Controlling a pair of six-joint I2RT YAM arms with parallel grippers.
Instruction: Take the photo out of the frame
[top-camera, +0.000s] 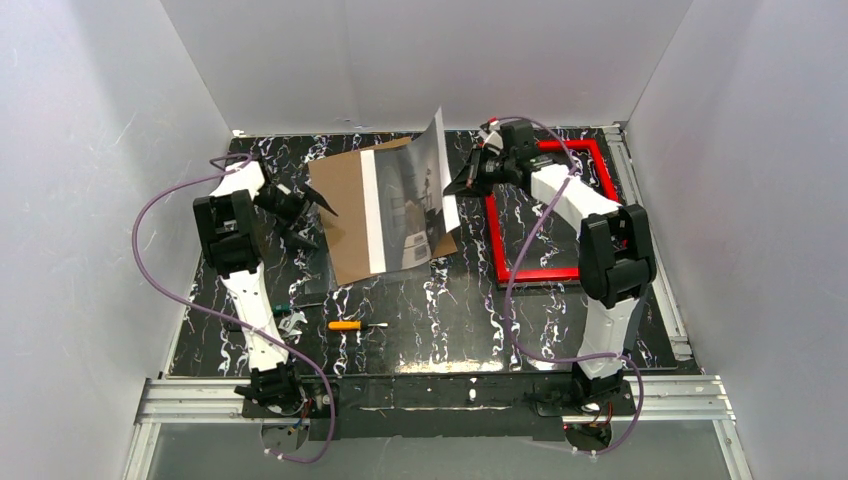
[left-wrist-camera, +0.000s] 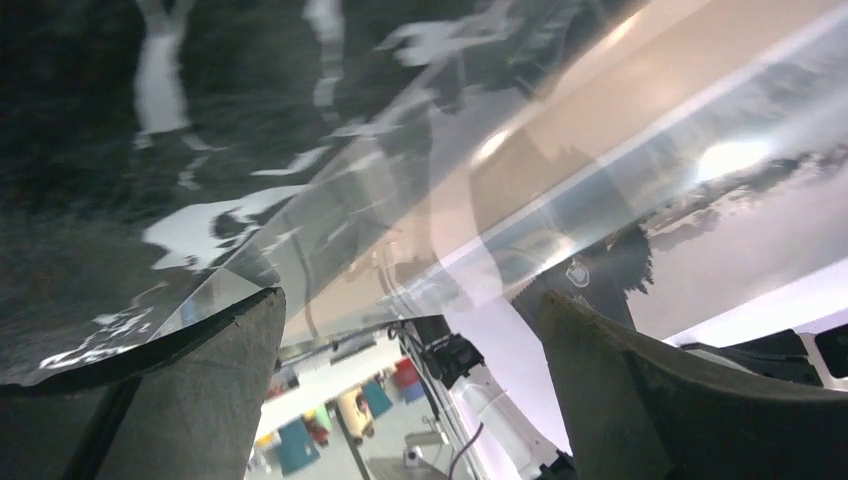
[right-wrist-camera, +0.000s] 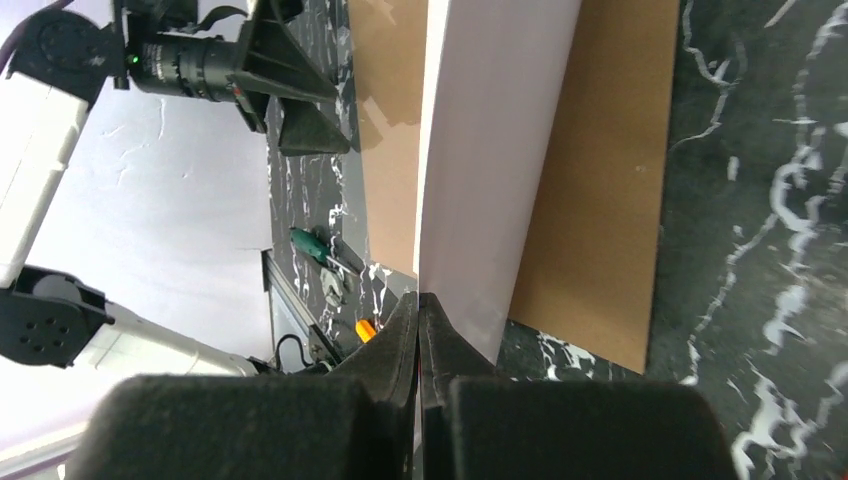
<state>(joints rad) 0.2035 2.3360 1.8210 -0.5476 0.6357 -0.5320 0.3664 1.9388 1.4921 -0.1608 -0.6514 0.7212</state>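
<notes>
- Nearest the arm bases, an orange-handled screwdriver (top-camera: 345, 325) lies loose on the black marbled table (top-camera: 450, 330), with a green-handled tool (right-wrist-camera: 312, 247) just left of it. Neither is in use.
- On the left side, the left gripper (top-camera: 312, 222) hovers with its fingers wide apart and nothing between them. It points at the left edge of the brown backing board (top-camera: 342, 205), and its wrist view looks onto a glossy, reflective surface I cannot name with certainty.
- In the middle, the photo (top-camera: 405, 215) rests its left part on the backing board, one white strip flat against the brown. Its right side curls up off the board into the air.
- That raised edge is pinched in the right gripper (top-camera: 457, 185) — the wrist view shows the two pads pressed together on the thin white sheet.
- On the right, reaching to the far side, the red frame (top-camera: 545, 272) lies flat and empty, bare table showing through its opening, well apart from the photo.
- Judged from this, the main work is done — the photo is out of the frame, and so is the board. What seems left is to lay the photo down flat or carry it clear, then let go, taking care not to crease the curled sheet.
</notes>
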